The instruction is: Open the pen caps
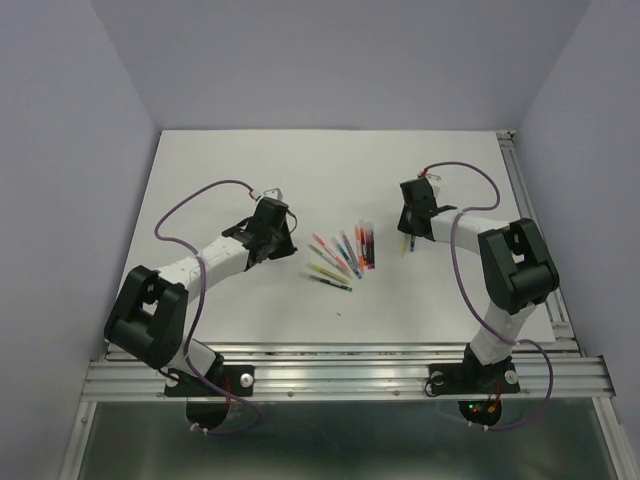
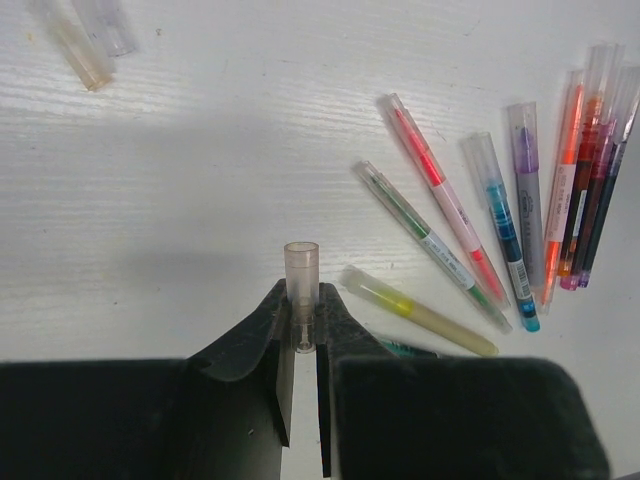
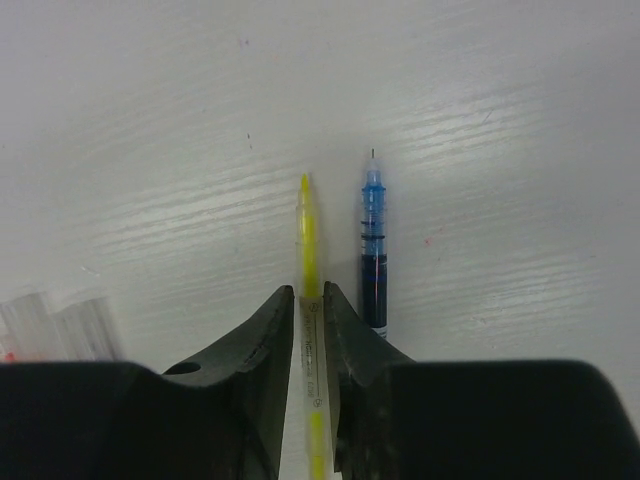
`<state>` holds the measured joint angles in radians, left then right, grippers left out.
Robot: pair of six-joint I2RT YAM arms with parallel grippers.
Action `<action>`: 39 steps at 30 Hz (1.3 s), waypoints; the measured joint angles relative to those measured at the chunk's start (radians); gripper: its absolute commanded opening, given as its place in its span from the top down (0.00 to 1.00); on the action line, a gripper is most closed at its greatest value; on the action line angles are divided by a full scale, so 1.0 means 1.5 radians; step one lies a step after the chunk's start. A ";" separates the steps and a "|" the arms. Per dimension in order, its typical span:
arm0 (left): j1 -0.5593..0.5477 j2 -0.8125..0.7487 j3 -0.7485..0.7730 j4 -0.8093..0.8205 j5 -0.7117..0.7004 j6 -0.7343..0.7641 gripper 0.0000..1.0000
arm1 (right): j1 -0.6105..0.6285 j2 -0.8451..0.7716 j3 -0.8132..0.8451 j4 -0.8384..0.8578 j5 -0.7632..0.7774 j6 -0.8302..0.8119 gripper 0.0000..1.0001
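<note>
My left gripper [image 2: 302, 305] is shut on a short clear pen cap [image 2: 301, 268] that sticks out past the fingertips, above the white table. Two loose pen caps [image 2: 88, 50] lie at the far left of that view. My right gripper [image 3: 310, 300] is opening around an uncapped yellow pen body [image 3: 307, 225], its tip pointing away. An uncapped blue pen [image 3: 373, 255] lies on the table just right of it. In the top view the left gripper [image 1: 275, 235] is left of the fan of pens [image 1: 342, 257], and the right gripper [image 1: 412, 228] is right of it.
Several capped pens lie fanned out: yellow [image 2: 415, 310], green [image 2: 430, 245], red [image 2: 445, 210], teal [image 2: 503, 230], purple [image 2: 528, 190] and orange [image 2: 565, 190]. More clear caps [image 3: 55, 325] show at the left edge of the right wrist view. Grey walls enclose the white table [image 1: 330, 170].
</note>
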<state>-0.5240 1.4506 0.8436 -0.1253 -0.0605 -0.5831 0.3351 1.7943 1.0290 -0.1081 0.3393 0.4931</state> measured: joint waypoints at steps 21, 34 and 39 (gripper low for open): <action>0.018 0.018 0.026 -0.011 -0.019 -0.001 1.00 | 0.000 -0.201 -0.040 0.009 -0.027 0.007 0.25; 0.076 0.153 0.088 -0.023 -0.043 0.000 0.98 | 0.000 -0.468 -0.187 0.025 -0.083 -0.015 0.00; 0.085 0.195 0.117 -0.034 -0.056 0.001 0.94 | 0.000 -0.494 -0.194 0.019 -0.087 -0.023 0.00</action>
<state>-0.3969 1.7424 1.0191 -0.1768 -0.1444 -0.5823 0.3351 1.0531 0.7387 -0.0803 0.2085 0.4587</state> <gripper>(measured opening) 0.190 0.998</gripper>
